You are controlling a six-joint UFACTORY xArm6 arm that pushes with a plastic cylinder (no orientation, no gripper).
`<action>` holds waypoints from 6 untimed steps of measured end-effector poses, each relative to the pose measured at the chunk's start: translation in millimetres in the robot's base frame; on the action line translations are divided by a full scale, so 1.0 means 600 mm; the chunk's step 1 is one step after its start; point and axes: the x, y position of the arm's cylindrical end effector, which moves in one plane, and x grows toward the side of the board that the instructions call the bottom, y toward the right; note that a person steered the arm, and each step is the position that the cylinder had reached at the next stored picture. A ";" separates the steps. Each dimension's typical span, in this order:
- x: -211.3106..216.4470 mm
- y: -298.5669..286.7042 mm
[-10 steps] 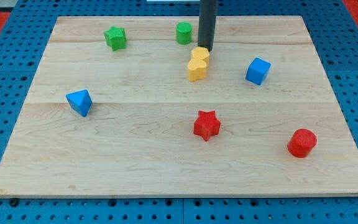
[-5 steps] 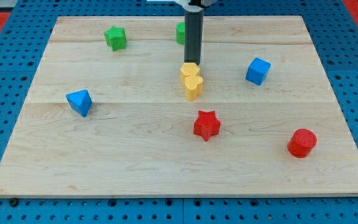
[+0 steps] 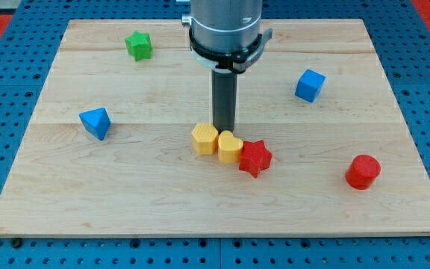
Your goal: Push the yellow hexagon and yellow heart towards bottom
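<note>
The yellow hexagon [image 3: 204,139] and the yellow heart [image 3: 230,146] sit side by side near the board's middle, touching each other. The heart's right side touches the red star [image 3: 254,158]. My tip [image 3: 223,131] stands just above the two yellow blocks, at the seam between them, touching or nearly touching both. The arm's grey body hangs over the upper middle of the board.
A green star [image 3: 138,45] lies at the upper left, a blue triangular block [image 3: 95,122] at the left, a blue cube [image 3: 310,85] at the upper right, a red cylinder [image 3: 362,171] at the lower right. The wooden board [image 3: 125,202] lies on a blue pegboard.
My tip has moved toward the view's bottom, pushing the yellow hexagon and heart down. They turned from stacked to side by side, and the heart now touches the red star, which shifted slightly. The arm hides the second green block.
</note>
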 end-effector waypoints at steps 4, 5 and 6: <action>-0.003 -0.159; 0.009 -0.137; 0.029 -0.099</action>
